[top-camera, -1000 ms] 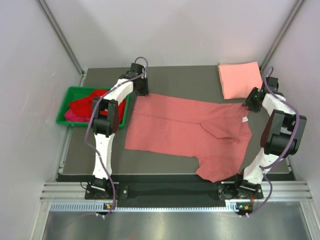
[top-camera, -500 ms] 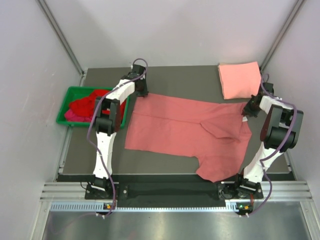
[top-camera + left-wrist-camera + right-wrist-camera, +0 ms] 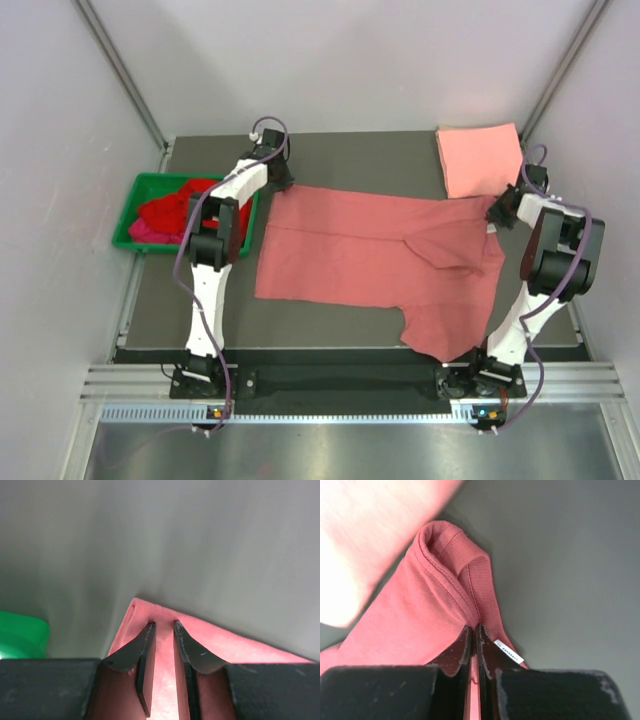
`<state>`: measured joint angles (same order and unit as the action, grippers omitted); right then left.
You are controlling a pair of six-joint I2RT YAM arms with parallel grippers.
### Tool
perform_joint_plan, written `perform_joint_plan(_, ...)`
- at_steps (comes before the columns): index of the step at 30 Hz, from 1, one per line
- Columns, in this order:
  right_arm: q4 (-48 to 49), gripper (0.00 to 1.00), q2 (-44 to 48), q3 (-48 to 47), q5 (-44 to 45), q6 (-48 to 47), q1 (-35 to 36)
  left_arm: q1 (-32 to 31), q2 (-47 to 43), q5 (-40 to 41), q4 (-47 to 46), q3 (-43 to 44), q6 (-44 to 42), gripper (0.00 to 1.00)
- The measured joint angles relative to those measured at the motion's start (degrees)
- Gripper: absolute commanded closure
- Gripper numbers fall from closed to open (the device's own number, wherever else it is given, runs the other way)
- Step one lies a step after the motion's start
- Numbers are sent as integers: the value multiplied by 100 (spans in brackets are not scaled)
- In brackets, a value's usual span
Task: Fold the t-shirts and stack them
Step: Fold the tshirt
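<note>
Since a second ago the right fingers (image 3: 474,629) have clenched on the collar edge of the rose-red t-shirt (image 3: 380,250), and the whole shirt has slid a little toward the right edge of the surface (image 3: 340,158). Nearest, one sleeve (image 3: 440,335) sags toward the near edge and needs smoothing before any fold. Across the middle the body lies flat but for a rumpled flap by the collar. At its far left corner the left fingers (image 3: 164,630) stand slightly parted on the hem. Both arms should probably pull apart evenly and stay low, to keep the far edge taut and straight. Just beyond the right fingers, in the far right corner, lies the folded salmon pink t-shirt (image 3: 480,158), easily dragged. At the left edge the green bin (image 3: 128,215) holds the red shirts (image 3: 175,210).
</note>
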<state>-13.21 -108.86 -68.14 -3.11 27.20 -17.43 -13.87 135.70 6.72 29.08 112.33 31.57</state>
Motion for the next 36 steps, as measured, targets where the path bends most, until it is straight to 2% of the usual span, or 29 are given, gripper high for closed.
perform_joint_plan(2, 0, 96, -116, -175, -17, 7, 0, 7, 39, 2, 31, 85, 31, 74)
perform_joint_plan(4, -46, 86, -195, -319, -22, 4, 0, 13, 79, -4, 35, 164, 28, 73)
perform_joint_plan(5, -96, 74, -199, -343, -17, -9, 0, 15, 79, -7, 48, 164, 24, 73)
perform_joint_plan(10, -800, 55, 4, -479, 282, -72, -11, 33, 7, -203, 101, 142, -162, 70)
perform_joint_plan(11, -984, 47, 151, -474, 323, -50, -11, 33, -61, -264, 157, 107, -221, 70)
perform_joint_plan(14, -1263, 34, 837, -374, 332, 66, 39, 15, -516, -511, 264, -223, -407, 70)
perform_joint_plan(18, -1152, 25, 2422, 411, 232, 413, 256, -129, -1539, -916, 295, -979, -632, 69)
perform_joint_plan(23, -756, 21, 3978, 1775, 208, 935, 1040, -603, -2896, -1329, 271, -1893, -918, 69)
perform_joint_plan(29, -317, 21, 5099, 3497, 470, 1904, 2035, -953, -4107, -1626, 216, -3115, -1099, 69)
perform_joint_plan(33, 267, 21, 5209, 4304, 643, 2452, 2448, -911, -4387, -1633, 208, -3598, -1128, 69)
perform_joint_plan(36, 651, 21, 4942, 4454, 778, 2699, 2653, -901, -4395, -1635, 210, -3654, -1154, 69)
